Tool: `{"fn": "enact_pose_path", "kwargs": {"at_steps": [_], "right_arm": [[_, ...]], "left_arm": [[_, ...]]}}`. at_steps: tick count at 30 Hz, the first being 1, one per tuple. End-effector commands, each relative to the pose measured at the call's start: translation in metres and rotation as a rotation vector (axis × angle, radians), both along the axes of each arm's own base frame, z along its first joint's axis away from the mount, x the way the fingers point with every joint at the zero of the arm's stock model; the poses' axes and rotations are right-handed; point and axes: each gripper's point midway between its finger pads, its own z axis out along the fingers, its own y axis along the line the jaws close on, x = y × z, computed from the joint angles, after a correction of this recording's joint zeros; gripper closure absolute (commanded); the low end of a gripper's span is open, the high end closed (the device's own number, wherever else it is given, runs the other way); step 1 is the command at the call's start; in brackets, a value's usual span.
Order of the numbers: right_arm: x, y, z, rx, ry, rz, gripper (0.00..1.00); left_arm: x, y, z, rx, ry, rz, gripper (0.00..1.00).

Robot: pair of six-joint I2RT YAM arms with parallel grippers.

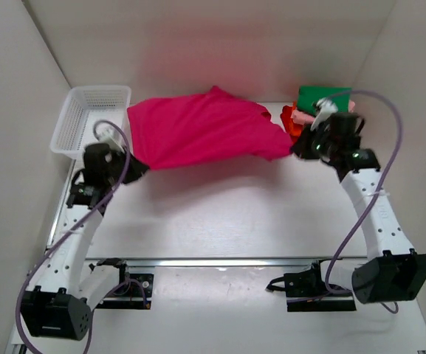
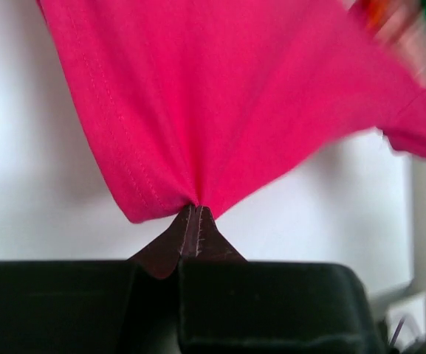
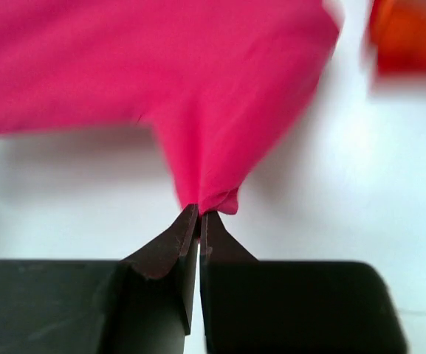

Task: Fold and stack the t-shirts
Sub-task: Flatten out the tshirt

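Fingers (image 2: 170,249) of the left gripper (image 2: 196,212) are pressed fully together. They pinch a bunched corner of the magenta shirt (image 1: 205,129), and the cloth fans out from their tips in tight pleats. The right gripper (image 3: 198,212) is closed the same way, its fingers (image 3: 165,249) clamped on another gathered corner of the same shirt.

From above, the shirt hangs stretched between the two grippers. It starts just right of the basket (image 1: 100,89) and runs away from it across the table (image 1: 220,214). The left gripper (image 1: 136,168) holds the corner nearest the basket, a little in front of the basket's near right corner. The right gripper (image 1: 296,151) holds the corner farthest from it. The held near edge is raised off the table, but whether the far edge rests on it cannot be told.

A stack of folded shirts (image 1: 301,114) lies beyond the shirt's far end, on the opposite side of the table from the basket. It has a green shirt (image 1: 322,96) on top, with red and orange layers (image 1: 289,119) showing at its near side.
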Motion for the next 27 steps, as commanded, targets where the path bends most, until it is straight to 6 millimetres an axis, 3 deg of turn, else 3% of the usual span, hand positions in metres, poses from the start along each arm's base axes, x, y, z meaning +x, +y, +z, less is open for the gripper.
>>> {"fn": "enact_pose_path", "kwargs": {"at_steps": [1,3,5,9,16,18,24,27], "right_arm": [[-0.057,0.015,-0.054,-0.061,0.127,-0.033,1.00],[-0.089,0.027,-0.092,-0.037,0.237,-0.027,1.00],[-0.112,0.036,-0.106,0.005,0.281,0.006,1.00],[-0.135,0.032,-0.142,0.028,0.384,-0.001,1.00],[-0.150,0.025,-0.159,0.018,0.433,0.026,1.00],[-0.154,0.031,-0.163,0.007,0.453,0.060,1.00],[-0.152,0.057,-0.159,0.019,0.435,0.187,1.00],[-0.141,0.057,-0.155,-0.016,0.407,0.195,1.00]], "left_arm": [[-0.037,-0.008,-0.043,0.001,0.051,0.025,1.00],[-0.050,-0.004,-0.057,0.004,0.082,0.037,1.00],[-0.055,0.000,-0.067,0.008,0.114,0.038,1.00],[-0.063,0.000,-0.091,0.051,0.193,0.012,1.00],[-0.081,-0.002,-0.113,0.026,0.231,0.004,1.00],[-0.087,0.000,-0.121,0.030,0.252,0.010,1.00],[-0.093,0.011,-0.117,0.032,0.203,0.082,1.00],[-0.093,0.025,-0.108,0.055,0.156,0.149,1.00]]}}
